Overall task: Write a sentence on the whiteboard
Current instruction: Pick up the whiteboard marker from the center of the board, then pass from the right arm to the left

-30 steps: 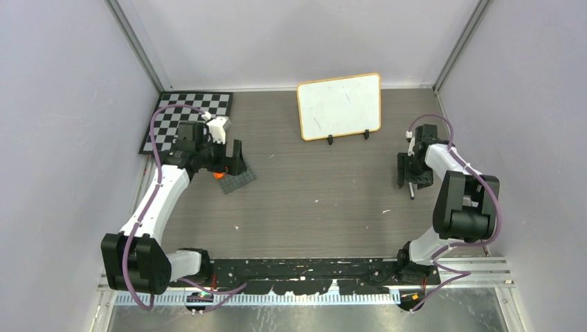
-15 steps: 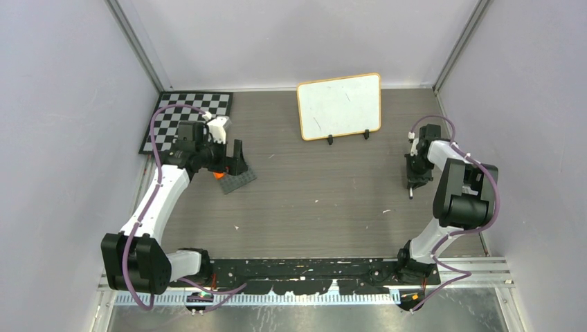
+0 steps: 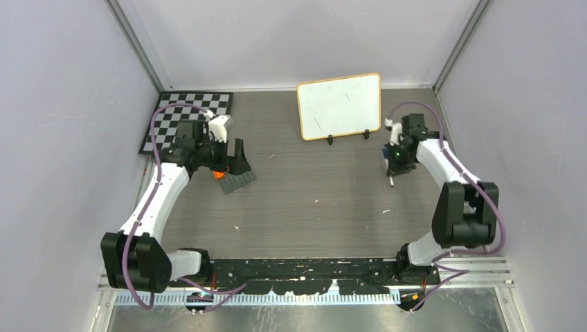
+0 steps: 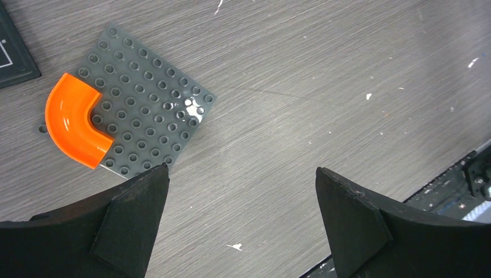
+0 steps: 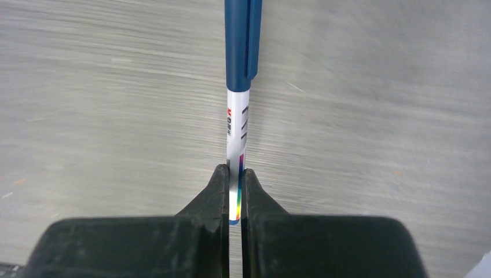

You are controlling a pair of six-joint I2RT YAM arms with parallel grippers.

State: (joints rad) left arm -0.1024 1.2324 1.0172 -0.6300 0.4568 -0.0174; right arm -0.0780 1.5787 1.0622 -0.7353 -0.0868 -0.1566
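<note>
The right end effector [image 5: 234, 174] pinches a capped blue marker [image 5: 242, 87], whose long axis runs crosswise to the fingers, roughly level over the bench [image 3: 318, 200]. The whiteboard [image 3: 339, 105] stands near, beyond it and to its left. The left end effector [image 4: 240, 174], spread and empty, is well apart.

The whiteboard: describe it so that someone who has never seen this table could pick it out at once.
On the grey table, look to the far edge, near the middle. There the whiteboard stands propped on two small black feet. Unlike the checkerboard lying flat to its left, it is white with a thin pale-orange frame.
</note>
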